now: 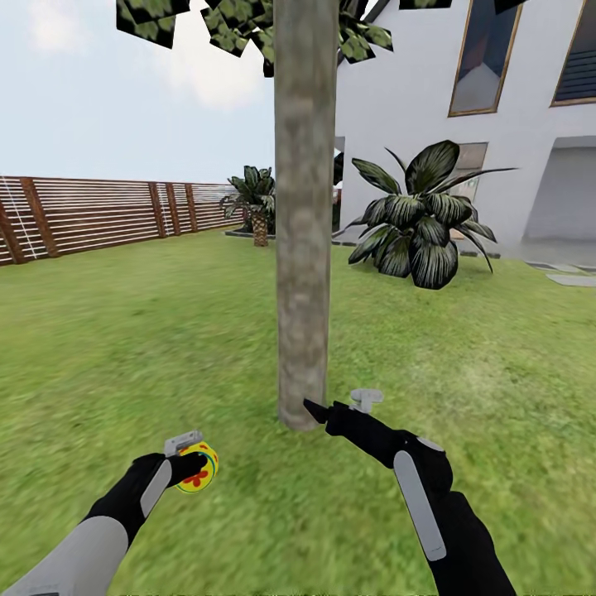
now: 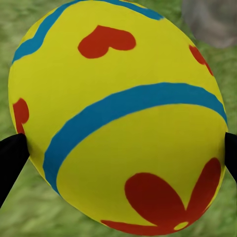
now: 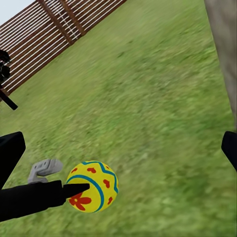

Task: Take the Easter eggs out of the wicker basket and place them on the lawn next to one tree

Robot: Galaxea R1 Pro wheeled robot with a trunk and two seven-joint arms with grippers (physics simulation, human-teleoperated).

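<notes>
A yellow Easter egg point(image 1: 201, 468) with red flowers and blue bands hangs just above the lawn point(image 1: 124, 348), and my left gripper point(image 1: 194, 468) is shut on it. Up close, the egg point(image 2: 118, 118) sits between the black fingertips point(image 2: 10, 163). The tree point(image 1: 303, 248), with its smooth grey-brown trunk, stands straight ahead, about a forearm right of the egg. My right gripper point(image 1: 319, 410) is open and holds nothing, its tip close to the foot of the trunk. From the right wrist, the egg point(image 3: 94, 186) shows over grass. The wicker basket is out of view.
A brown slat fence point(image 1: 83, 215) borders the lawn at the far left. Behind the tree stand a short palm point(image 1: 258, 207), a big dark broad-leaved shrub point(image 1: 422, 223) and the white house point(image 1: 397, 99). Grey paving slabs point(image 1: 571, 279) lie at the far right.
</notes>
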